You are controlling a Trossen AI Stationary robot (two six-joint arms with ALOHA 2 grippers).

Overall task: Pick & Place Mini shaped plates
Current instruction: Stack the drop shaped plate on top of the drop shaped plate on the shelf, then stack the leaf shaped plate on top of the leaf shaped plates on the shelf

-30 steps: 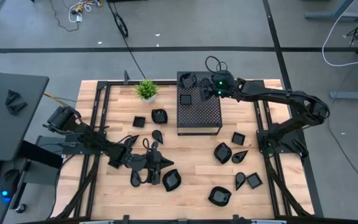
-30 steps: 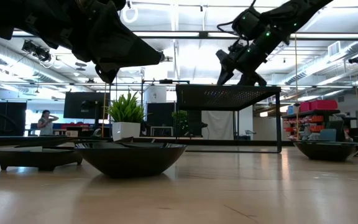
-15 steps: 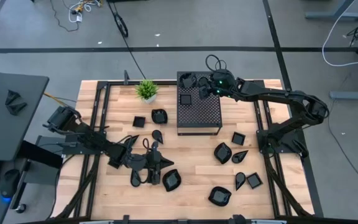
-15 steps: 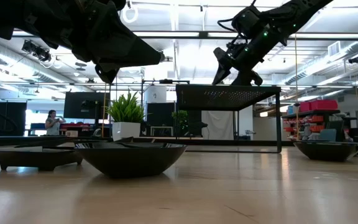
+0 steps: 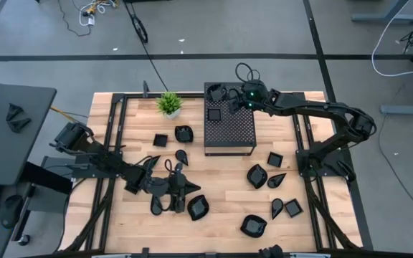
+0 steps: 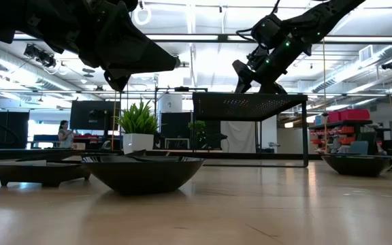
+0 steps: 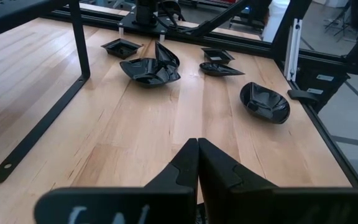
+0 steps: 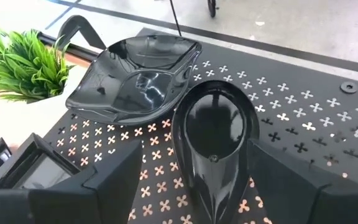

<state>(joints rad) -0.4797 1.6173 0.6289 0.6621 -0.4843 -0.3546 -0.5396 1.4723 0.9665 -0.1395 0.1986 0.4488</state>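
The right gripper (image 5: 229, 102) hung over the far part of the perforated box (image 5: 229, 129), fingers spread wide w/ nothing between them. In the right wrist view a teardrop plate (image 8: 215, 140) lay on the box top right btwn those open fingers, not gripped, its narrow tip pointing back toward the camera. A leaf-shaped plate (image 8: 132, 74) sat just beyond, touching or nearly touching the teardrop's round end (can't tell which). A square plate (image 5: 213, 114) rested on the box top nearby, and the potted plant (image 5: 168, 103) stood off the box's left side.

The left gripper (image 5: 192, 188) waited low over the near-left part of the table (image 5: 221, 208), fingers pressed together & empty, as the left wrist view showed (image 7: 197, 163). Just beside it lay a rounded plate (image 5: 198, 207).

More plates were scattered on the wood: a square one (image 5: 160, 140), a rounded one (image 5: 183, 133) and a small teardrop (image 5: 181, 155) left of the box; a cluster to the right incl. a square (image 5: 274, 159), a rounded leaf (image 5: 257, 175) and another near the front edge (image 5: 253, 226).
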